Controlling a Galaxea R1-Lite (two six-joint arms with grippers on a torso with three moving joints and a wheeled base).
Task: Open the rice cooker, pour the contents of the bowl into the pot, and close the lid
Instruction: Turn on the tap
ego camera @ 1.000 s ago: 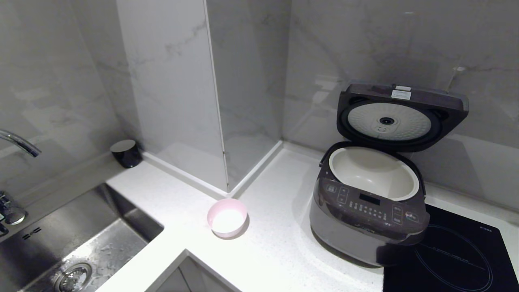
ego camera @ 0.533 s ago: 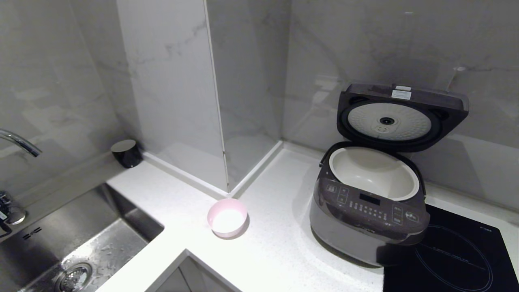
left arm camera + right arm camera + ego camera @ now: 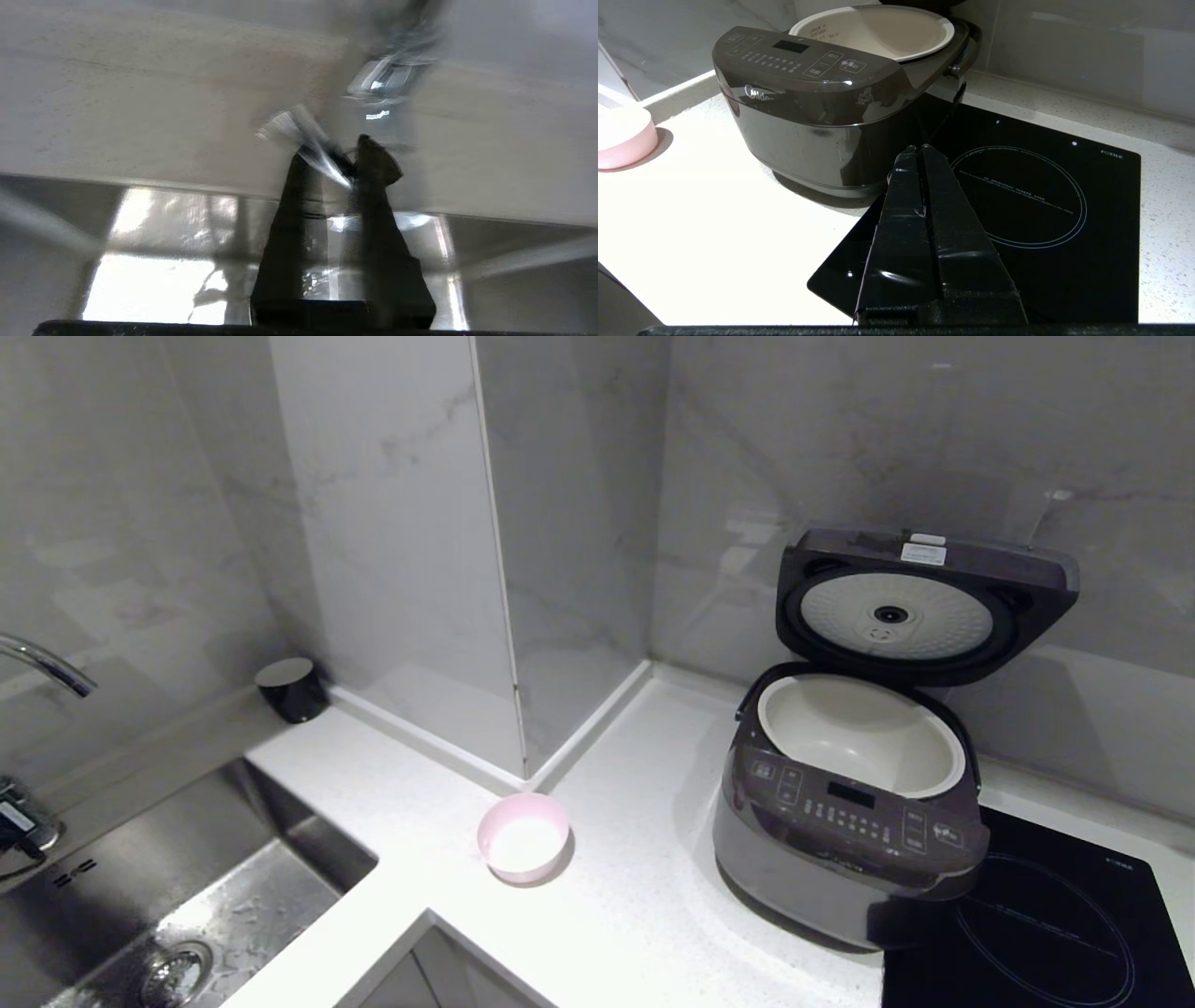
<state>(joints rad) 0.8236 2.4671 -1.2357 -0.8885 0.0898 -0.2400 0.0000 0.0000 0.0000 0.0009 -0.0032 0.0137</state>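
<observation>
Worktop point(image 3: 616, 905); rice cooker point(image 3: 845, 840) lid point(image 3: 924, 602) upright, open

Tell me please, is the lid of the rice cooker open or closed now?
Open. The lid stands raised behind the rice cooker, its white dimpled underside facing forward, and the cream pot is uncovered.

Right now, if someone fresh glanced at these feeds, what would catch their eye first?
The rice cooker on the white counter, its lid swung up against the wall and the cream pot bare inside. Left of it sits the small pink bowl, untouched. The black hob lies at the cooker's right, the steel sink far left.
</observation>
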